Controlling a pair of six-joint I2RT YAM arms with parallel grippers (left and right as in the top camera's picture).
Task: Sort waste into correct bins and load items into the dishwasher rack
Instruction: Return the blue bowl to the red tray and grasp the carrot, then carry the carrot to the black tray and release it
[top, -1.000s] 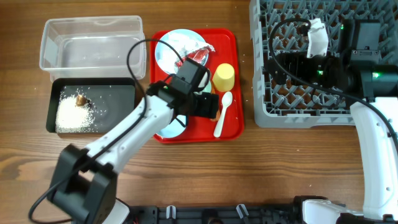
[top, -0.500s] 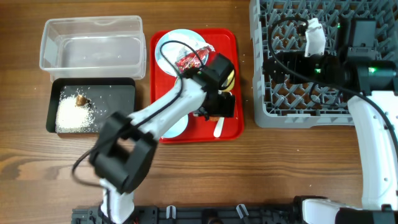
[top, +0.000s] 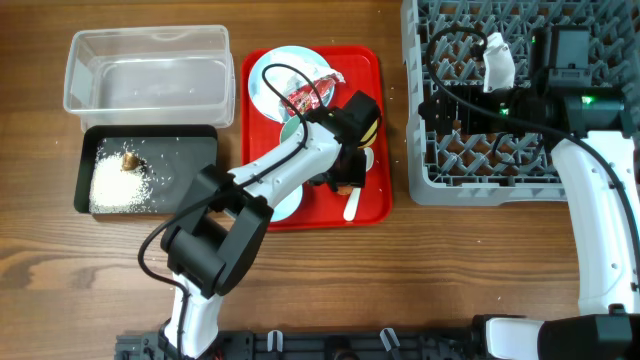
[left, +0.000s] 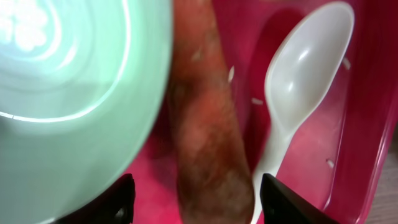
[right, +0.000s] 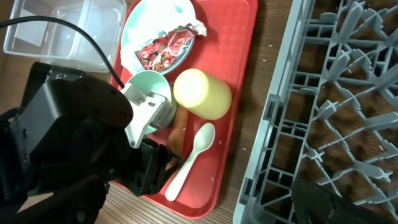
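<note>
My left gripper (left: 202, 202) is open and low over the red tray, one finger on each side of the orange carrot (left: 202, 124). The white spoon (left: 298, 93) lies just right of the carrot and the pale green bowl (left: 62, 93) just left. In the overhead view the left gripper (top: 345, 185) hides the carrot. The snack wrapper (top: 305, 98) lies on the light blue plate (top: 275, 75). The yellow cup (right: 202, 93) stands upside down. Rice (top: 118, 185) and the brown lump (top: 130, 160) lie in the black tray (top: 200, 160). My right gripper (top: 438, 102) is open and empty over the dishwasher rack (top: 520, 185).
The clear tub (top: 150, 70) stands behind the black tray. The red tray (top: 375, 205) holds the dishes, with a light blue bowl (top: 285, 207) under my left arm. A strip of bare wood separates the tray from the rack. The white napkin lies crumpled on the light blue plate.
My left arm has come down with its fingers round the carrot beside the spoon. My right arm has come down slightly over the rack.
</note>
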